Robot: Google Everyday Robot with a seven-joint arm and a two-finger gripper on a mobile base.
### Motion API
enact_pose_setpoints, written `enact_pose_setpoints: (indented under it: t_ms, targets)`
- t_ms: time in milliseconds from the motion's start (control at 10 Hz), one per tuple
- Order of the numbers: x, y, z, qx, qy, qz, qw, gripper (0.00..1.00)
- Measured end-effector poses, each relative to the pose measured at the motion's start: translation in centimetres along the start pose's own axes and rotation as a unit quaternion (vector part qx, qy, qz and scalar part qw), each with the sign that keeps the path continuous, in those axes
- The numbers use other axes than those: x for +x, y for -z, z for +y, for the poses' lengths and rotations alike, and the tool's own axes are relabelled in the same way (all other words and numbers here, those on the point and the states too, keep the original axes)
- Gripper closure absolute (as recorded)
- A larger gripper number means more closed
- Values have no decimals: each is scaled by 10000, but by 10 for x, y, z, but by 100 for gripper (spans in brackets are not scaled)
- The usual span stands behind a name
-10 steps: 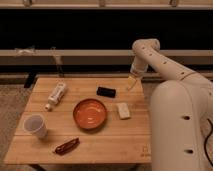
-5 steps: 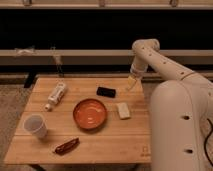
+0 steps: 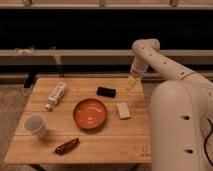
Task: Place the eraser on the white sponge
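Gripper (image 3: 130,86): hovering over the far right edge of the desk (image 3: 100,147), just right of the eraser (image 3: 106,92), touching nothing.
Fingers (image 3: 131,81): spread apart, empty.
Eraser: lying flat on the desk, on the far side of the orange bowl (image 3: 90,113).
White sponge (image 3: 123,110): near and right of the eraser, close beside the bowl's right rim.
Step in hand: probably the reach for the eraser; pickup not yet done.
Doing it well: shift left and down, straddle the narrow width, close squarely, lift, then lower flat onto the sponge's middle.
Risk: off-centre release, likely slide off the small pad.
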Motion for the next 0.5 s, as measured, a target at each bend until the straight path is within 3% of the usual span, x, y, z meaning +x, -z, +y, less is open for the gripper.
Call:
enact_pose_setpoints:
  t_ms: [200, 500]
  targets:
    - [-14, -1, 14, 2, 196, -99, 9998, 20]
    - [-50, -2, 65, -120, 567, -261, 9980, 20]
